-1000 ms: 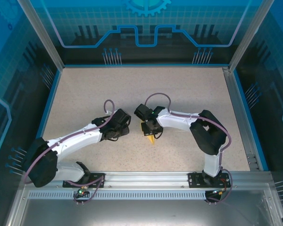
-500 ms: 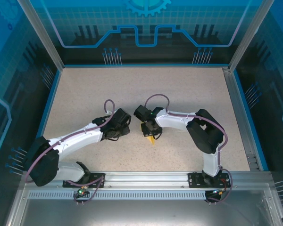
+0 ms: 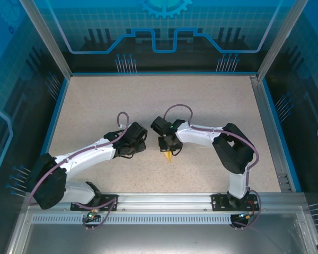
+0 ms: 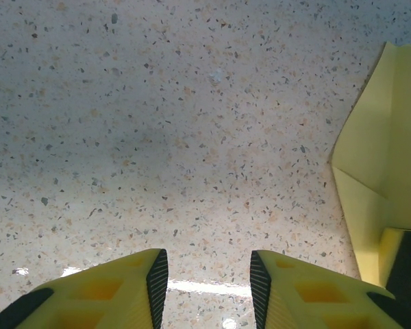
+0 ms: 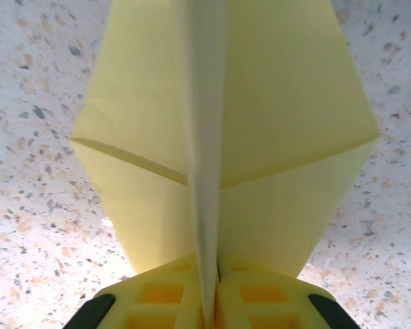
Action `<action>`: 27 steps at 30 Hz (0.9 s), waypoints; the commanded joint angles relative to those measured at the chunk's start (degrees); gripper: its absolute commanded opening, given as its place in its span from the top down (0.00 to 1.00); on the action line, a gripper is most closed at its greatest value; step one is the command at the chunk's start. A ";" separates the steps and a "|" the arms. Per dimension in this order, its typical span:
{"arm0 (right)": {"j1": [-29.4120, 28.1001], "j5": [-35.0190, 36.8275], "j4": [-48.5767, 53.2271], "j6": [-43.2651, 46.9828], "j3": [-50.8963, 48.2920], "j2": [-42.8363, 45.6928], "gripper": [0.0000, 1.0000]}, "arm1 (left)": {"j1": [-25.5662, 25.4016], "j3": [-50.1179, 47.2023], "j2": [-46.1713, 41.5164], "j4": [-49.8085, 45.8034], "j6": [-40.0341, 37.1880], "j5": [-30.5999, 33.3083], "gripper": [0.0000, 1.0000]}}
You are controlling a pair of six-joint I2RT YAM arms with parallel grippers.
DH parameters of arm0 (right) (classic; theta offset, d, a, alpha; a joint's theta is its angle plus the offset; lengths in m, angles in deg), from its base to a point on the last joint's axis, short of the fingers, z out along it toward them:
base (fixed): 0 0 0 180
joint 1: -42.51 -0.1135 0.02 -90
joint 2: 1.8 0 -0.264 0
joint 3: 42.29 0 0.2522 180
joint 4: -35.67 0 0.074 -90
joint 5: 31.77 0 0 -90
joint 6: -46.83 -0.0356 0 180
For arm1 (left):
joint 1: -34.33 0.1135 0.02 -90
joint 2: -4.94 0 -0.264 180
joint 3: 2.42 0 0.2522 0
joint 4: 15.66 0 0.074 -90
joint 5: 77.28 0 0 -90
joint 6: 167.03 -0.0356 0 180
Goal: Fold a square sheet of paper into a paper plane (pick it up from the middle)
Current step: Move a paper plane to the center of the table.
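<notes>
- Paper plane [image 3: 169,154], seen from above, was a small yellow sliver toward the near edge of the table [image 3: 201,100], about midway between its left and right edges. It was mostly hidden under the right gripper [image 3: 168,150]. The left gripper [image 3: 142,144] sat just beside it on the left, apart from the paper. From that height I could not read the folds, nor tell how either pair of jaws stood.
- From the left wrist, the left gripper [image 4: 209,284] had its fingers spread part-way with bare table [image 4: 157,137] between them, holding nothing. The paper plane [image 4: 390,137] lay at the right, showing a slanted folded edge and a crease. What looked like one of the right gripper's fingers [image 4: 401,274] touched its lower part.
- From the right wrist, the right gripper [image 5: 209,301] had its fingers pressed together on the upright centre ridge of the paper plane [image 5: 288,137], pinching it. A wing spread out to each side of that ridge, each crossed by a slanted crease, above the speckled table [image 5: 27,103].
- By my reading, the folding was well along. The sheet was already a pointed shape with diagonal folds and a centre crease, not a flat square.
- What seemed left was to sharpen the centre crease, perhaps fold the wings down with the free left gripper, and set the finished plane on the table. Whether every fold was done, the views did not settle.
</notes>
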 commanded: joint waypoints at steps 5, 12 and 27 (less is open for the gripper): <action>1.03 -0.04 0.10 -3.24 1.07 -2.10 0.85 | 0.29 0.72 0.22 -0.15 -0.85 -1.52 0.59; 1.06 -0.38 0.57 -2.99 1.47 -5.44 0.81 | 0.27 0.36 -0.04 -0.36 -0.92 -1.35 0.59; 1.12 -1.58 0.32 1.37 2.22 0.53 0.74 | 0.31 0.37 -1.16 0.84 -2.80 -1.30 0.59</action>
